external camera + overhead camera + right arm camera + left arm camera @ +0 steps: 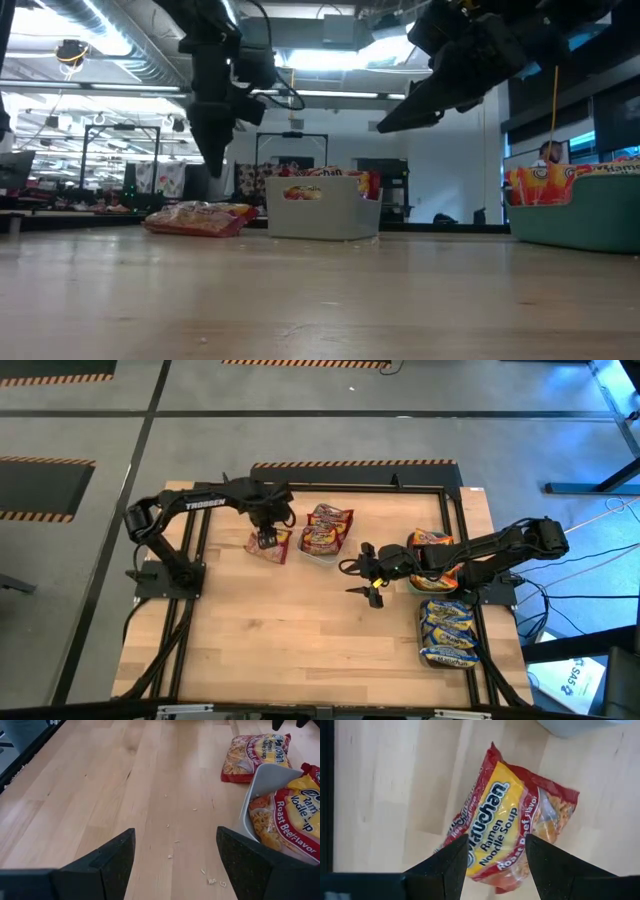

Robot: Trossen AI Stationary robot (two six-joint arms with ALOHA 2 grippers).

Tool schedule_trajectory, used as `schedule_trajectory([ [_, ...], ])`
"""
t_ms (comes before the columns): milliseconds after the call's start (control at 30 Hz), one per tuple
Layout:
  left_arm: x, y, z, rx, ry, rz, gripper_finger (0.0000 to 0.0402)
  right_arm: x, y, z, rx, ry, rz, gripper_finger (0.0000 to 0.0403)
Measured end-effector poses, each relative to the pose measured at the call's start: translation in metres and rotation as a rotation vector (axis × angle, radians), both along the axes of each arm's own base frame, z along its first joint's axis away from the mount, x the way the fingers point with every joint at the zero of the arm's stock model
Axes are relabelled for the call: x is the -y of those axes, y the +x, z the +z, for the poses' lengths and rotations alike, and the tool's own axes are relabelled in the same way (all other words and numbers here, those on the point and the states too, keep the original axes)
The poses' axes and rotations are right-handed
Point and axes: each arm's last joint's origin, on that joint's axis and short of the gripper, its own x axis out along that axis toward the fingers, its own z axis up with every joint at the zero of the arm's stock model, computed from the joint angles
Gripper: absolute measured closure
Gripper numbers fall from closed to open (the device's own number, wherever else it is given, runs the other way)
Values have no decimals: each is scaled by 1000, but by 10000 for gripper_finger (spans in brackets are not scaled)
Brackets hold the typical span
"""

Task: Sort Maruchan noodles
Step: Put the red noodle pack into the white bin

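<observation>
**Left hand poised right over the loose maroon packet**

The left hand hangs directly above the lone maroon-and-yellow packet lying flat on the desk, and that is the relation everything turns on. From the left wrist view the packet sits squarely ahead between the two fingers, which stand wide and hold nothing. Its long axis runs on a slant, roughly from 7 o'clock to 1 o'clock in that view, so the fingers look set to close across its narrow width; I judge a straight drop would do it, with little turning needed.

In the low view the left hand is clear of the packet, well above it, not touching.

Over on the other side, the right hand hovers above bare desk near the middle, its fingers also spread wide and empty. The loose packet lies off at about 10 o'clock from it in the high view, with the white tray of matching maroon packets between. So the left arm is plainly the nearer one.

That white tray sits just beside the loose packet, at its 3 o'clock. Orange packets fill a teal tray by the right arm, and blue-and-yellow ones lie at about 5 o'clock in a grey tray of their own.
</observation>
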Motion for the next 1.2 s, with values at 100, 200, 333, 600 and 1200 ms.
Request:
schedule_trajectory([
  [100, -12, -4, -3, -10, 6, -45, 211, 0, 0, 0, -3, 0, 0, 136],
  [200, -26, -9, -6, 28, -33, -55, 211, 0, 0, 0, -2, 0, 0, 136],
  [333, -42, -14, -13, 97, -94, -68, 211, 0, 0, 0, 1, 0, 0, 136],
  [600, -61, -16, -35, 129, -199, -93, 211, 0, 0, 0, 3, 0, 0, 136],
  [1200, -64, -11, -84, 24, -396, -50, 218, 0, 3, -5, -12, -1, 0, 136],
])
